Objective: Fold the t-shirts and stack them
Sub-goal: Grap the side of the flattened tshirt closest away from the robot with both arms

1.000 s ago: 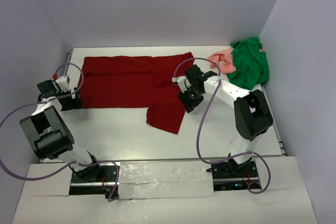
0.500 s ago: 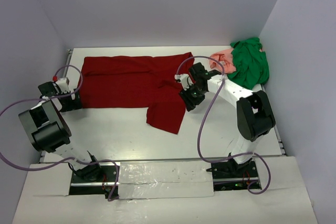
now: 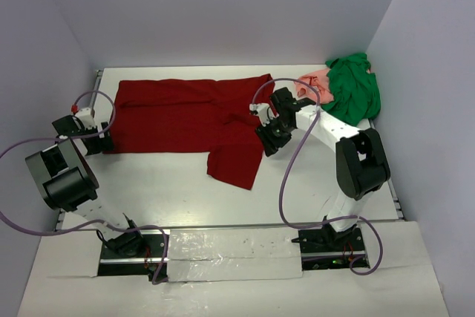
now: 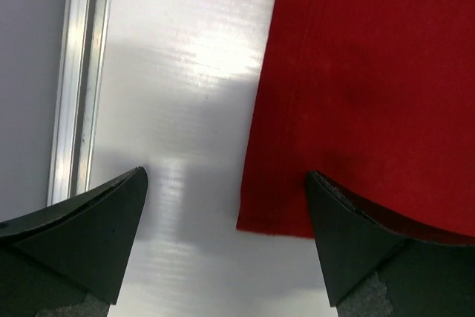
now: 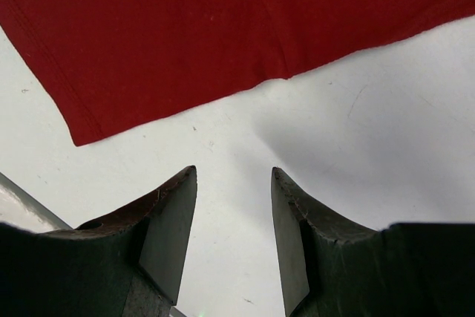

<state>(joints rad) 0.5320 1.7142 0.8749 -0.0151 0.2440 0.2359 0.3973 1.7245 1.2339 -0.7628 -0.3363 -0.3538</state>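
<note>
The large maroon t-shirt [image 3: 185, 116] lies spread flat across the back of the table, one sleeve hanging toward the front. My left gripper [image 3: 105, 141] is open at the shirt's near left corner [image 4: 274, 217], its right finger over the cloth edge [image 4: 356, 109] and nothing held. My right gripper [image 3: 265, 142] is open and empty just right of the shirt's right side, whose hem shows in the right wrist view [image 5: 185, 42]. The bright green t-shirt [image 3: 354, 90] and the salmon-pink one [image 3: 313, 84] lie crumpled together at the back right corner.
The table [image 3: 171, 183] is white, with a metal rail [image 4: 78, 87] along its left edge and grey walls on three sides. Purple cables loop from both arms over the table.
My left gripper has moved slightly left and back along the shirt's left edge. My right gripper has hardly moved, still just beside the shirt's right side.
</note>
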